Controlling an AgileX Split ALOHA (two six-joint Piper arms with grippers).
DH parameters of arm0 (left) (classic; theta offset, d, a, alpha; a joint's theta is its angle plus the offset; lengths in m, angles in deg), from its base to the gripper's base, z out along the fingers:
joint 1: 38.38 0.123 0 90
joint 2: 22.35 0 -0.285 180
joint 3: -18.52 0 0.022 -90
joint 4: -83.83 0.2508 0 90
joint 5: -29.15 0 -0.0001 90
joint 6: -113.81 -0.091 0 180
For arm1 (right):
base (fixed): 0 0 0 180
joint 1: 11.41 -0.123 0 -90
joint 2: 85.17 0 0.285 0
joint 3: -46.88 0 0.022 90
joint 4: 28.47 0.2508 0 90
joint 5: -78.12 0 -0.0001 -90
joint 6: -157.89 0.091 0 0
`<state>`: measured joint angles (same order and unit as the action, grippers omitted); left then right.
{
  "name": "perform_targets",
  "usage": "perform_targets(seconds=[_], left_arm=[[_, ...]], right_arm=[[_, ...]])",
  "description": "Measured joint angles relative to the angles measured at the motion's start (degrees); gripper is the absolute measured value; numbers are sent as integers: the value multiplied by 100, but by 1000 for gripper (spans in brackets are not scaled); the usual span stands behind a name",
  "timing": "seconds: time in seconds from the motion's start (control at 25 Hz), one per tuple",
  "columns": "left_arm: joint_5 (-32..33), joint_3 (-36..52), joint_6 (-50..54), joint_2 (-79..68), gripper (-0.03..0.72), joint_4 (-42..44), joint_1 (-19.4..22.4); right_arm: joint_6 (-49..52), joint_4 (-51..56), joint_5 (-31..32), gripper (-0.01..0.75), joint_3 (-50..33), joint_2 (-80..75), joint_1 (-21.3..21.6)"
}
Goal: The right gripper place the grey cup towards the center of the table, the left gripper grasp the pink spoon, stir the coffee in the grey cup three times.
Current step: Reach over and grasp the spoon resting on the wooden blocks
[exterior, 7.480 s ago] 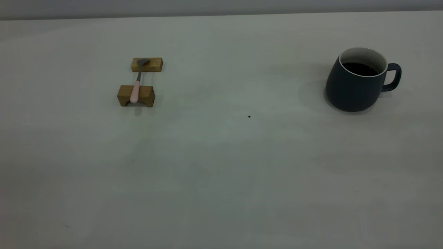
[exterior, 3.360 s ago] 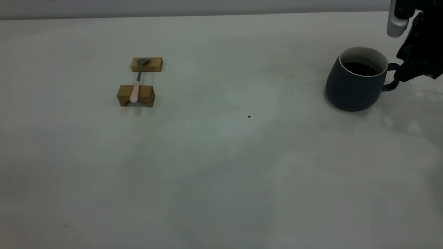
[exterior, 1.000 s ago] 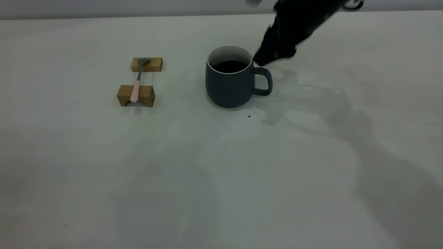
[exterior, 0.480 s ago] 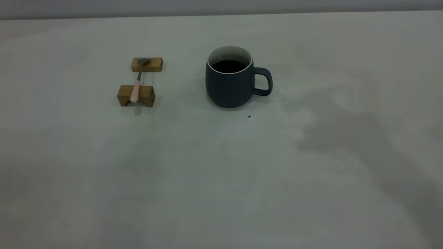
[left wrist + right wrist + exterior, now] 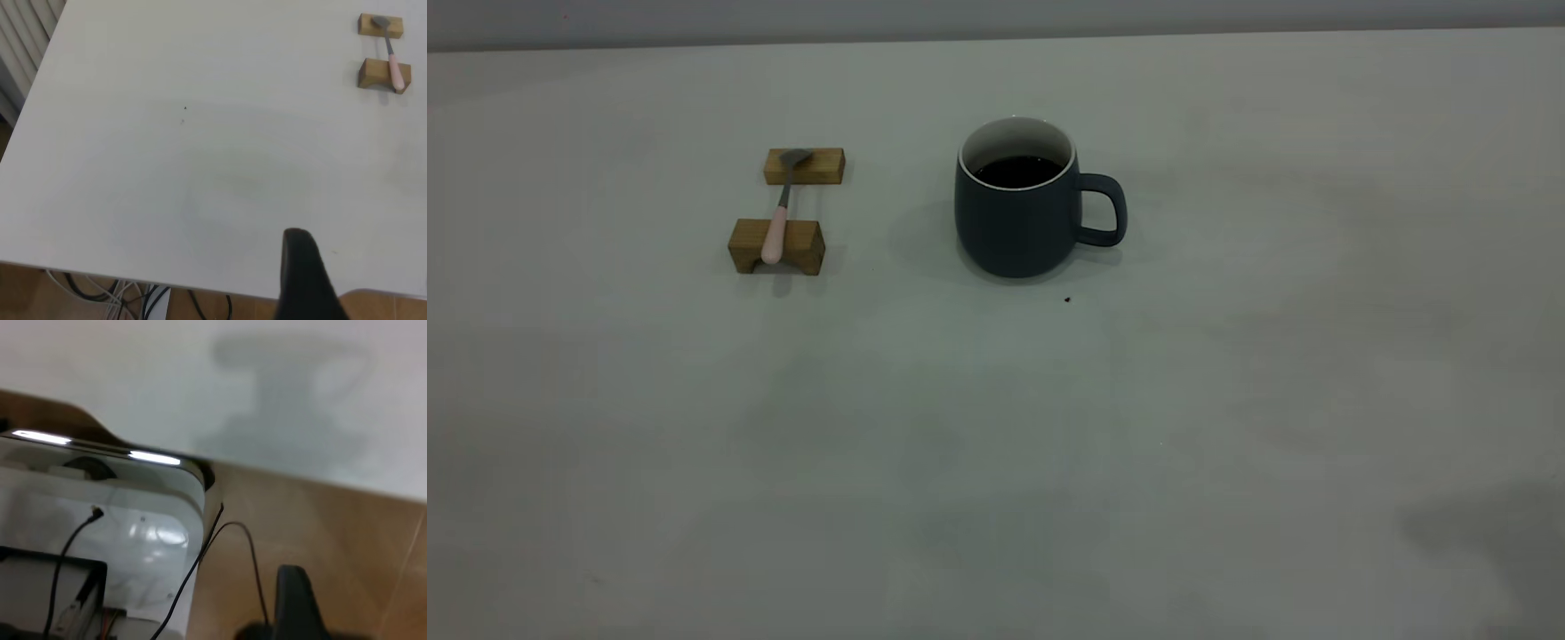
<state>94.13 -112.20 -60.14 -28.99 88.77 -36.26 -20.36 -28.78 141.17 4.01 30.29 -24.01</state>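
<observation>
The rounded dark blue-grey mug (image 5: pixel 1016 209) with a white interior and loop handle stands upright near the middle of the broad off-white table (image 5: pixel 996 427), holding near-black coffee (image 5: pixel 1017 172), its handle turned away from the spoon. Well apart from it, the slim spoon with a pale pink handle and grey metal bowl (image 5: pixel 780 209) lies across two tan wooden blocks (image 5: pixel 776 246). Each wrist view shows only one black finger of its gripper, the left (image 5: pixel 303 277) above the table's edge and the right (image 5: pixel 297 603) beyond the table over the floor, so I cannot tell how far either is open, and neither holds anything visible.
</observation>
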Motion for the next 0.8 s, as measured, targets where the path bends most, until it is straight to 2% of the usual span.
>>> perform_targets(seconds=[0.2,0.32,0.8], left_arm=[[0,0,0,0,506,0,0],[0,0,0,0,506,0,0],[0,0,0,0,506,0,0]], right_arm=[[20,-124,26,498,-705,1411,916],[20,-124,-11,498,-748,2225,1230],[-19,-193,112,498,-748,5258,1309]])
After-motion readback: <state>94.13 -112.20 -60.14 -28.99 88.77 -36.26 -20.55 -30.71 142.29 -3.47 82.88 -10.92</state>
